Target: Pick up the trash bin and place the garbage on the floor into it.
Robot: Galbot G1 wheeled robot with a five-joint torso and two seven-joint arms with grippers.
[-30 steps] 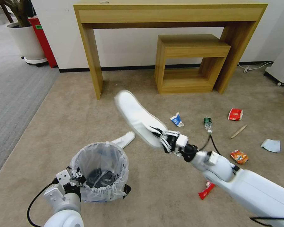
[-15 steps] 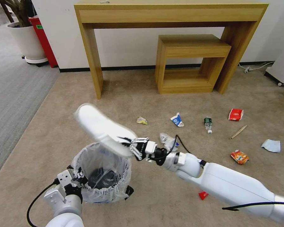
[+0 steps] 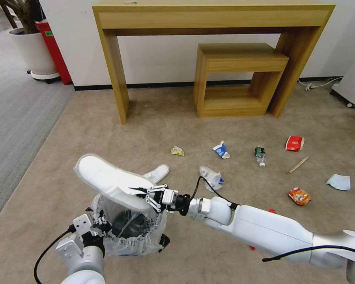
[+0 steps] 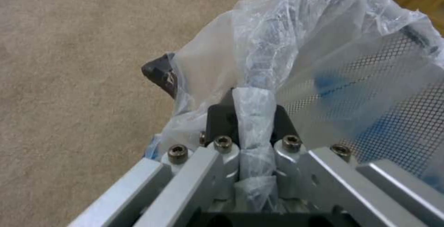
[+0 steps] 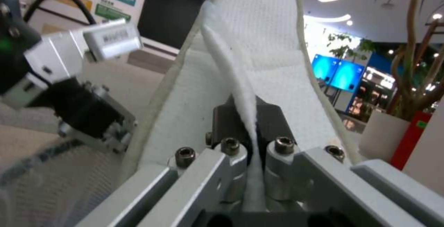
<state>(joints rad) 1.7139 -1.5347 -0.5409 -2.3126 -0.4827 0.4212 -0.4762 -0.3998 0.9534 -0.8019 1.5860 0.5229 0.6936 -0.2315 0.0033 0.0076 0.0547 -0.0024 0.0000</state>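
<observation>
The trash bin [image 3: 128, 230], black mesh with a whitish liner, is held at its near rim by my left gripper [image 3: 95, 225], shut on rim and liner [image 4: 252, 116]. My right gripper [image 3: 148, 196] is shut on the edge of a white slipper [image 3: 106, 178] [image 5: 259, 46], which lies tilted just above the bin's mouth. A second slipper [image 3: 157, 172] rests on the beige floor [image 3: 106, 134] behind the bin. Scattered to the right are a blue-white carton [image 3: 221, 150], a bottle [image 3: 259, 154], a red wrapper [image 3: 294, 143], a stick [image 3: 298, 164], a mask [image 3: 338, 182] and an orange packet [image 3: 299, 196].
A tall wooden console table [image 3: 213, 17] and a low wooden table [image 3: 240, 79] stand against the far wall. A potted plant [image 3: 31, 51] and grey carpet [image 3: 15, 118] lie at the left. A yellow scrap [image 3: 177, 150] and crumpled plastic [image 3: 211, 176] sit mid-floor.
My right gripper has carried the slipper left and down, from over the open floor to just above the bin. The left gripper and the bin have barely shifted.
</observation>
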